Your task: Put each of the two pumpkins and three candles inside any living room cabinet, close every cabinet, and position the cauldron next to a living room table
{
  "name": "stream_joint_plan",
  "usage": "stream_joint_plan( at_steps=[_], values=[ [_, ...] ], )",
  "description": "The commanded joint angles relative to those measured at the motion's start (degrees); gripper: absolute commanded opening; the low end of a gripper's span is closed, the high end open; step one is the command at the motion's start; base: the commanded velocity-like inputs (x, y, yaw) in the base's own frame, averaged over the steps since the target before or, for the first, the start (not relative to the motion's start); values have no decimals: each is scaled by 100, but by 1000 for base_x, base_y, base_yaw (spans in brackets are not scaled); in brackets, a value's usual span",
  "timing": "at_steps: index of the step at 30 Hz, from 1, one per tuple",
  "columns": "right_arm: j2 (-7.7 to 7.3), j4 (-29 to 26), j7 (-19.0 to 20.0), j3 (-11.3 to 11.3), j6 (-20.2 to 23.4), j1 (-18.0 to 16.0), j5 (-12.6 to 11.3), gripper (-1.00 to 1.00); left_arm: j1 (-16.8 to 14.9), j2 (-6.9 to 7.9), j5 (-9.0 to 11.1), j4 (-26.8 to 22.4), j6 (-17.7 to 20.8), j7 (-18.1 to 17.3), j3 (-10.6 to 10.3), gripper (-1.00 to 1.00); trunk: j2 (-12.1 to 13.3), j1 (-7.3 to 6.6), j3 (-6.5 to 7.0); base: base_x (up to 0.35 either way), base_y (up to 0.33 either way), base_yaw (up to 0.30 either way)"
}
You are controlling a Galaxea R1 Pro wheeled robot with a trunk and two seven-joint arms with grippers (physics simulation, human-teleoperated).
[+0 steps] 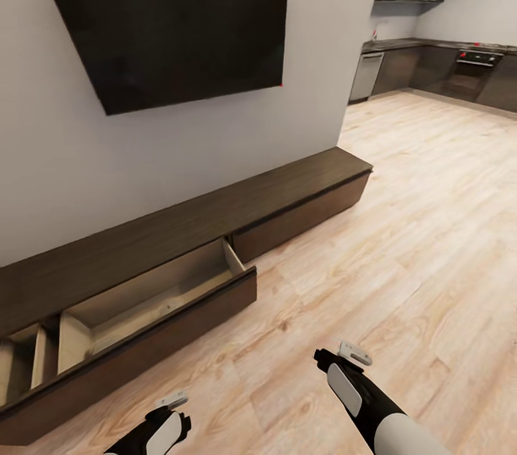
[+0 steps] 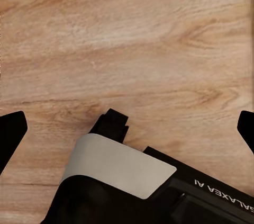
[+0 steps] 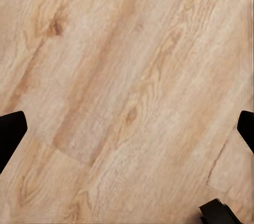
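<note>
Both claws hang low over the bare wooden floor (image 1: 402,225) with nothing in them, and starting from the left: the left claw (image 1: 169,408) is tucked in close to the robot's body, and its wrist view shows the two dark fingertips (image 2: 10,134) standing wide apart at the edges with only planks between them, plus part of the robot's own black and white arm below. That spread, empty posture reads to me as a carrying rest, arms pulled in so they don't snag anything while the base rolls. Up and to the left of it runs the long dark cabinet (image 1: 215,218) along the wall under the black television (image 1: 179,17). One drawer (image 1: 143,297) is pulled well out, its pale inside showing, and I can see nothing lying in it; further left another compartment also stands open, cut off by the edge of the head view. I'd judge the drawer is left out on purpose, ready to take the pumpkins and candles, so closing comes later. Moving right, the right claw (image 1: 345,356) reaches a little further forward over the floor, its fingertips (image 3: 11,131) likewise spread wide and holding nothing. Far off at the right is the grey kitchen (image 1: 438,67), which plays no part here. From where things stand, the fetching looks hardly begun.
</note>
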Motion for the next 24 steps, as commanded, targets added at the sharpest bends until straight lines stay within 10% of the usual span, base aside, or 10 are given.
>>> stream_joint_plan(
  at_steps=[1,24],
  values=[
    [-4,-1,-47,38,14,-4,-27,100,-1,8,37,-3,26,53,-47,100,-3,0,3,0,0,-216],
    [-4,178,-44,28,-11,-4,-32,100,146,56,-48,1029,-417,25,-50,100,-3,0,176,0,0,-198]
  ],
)
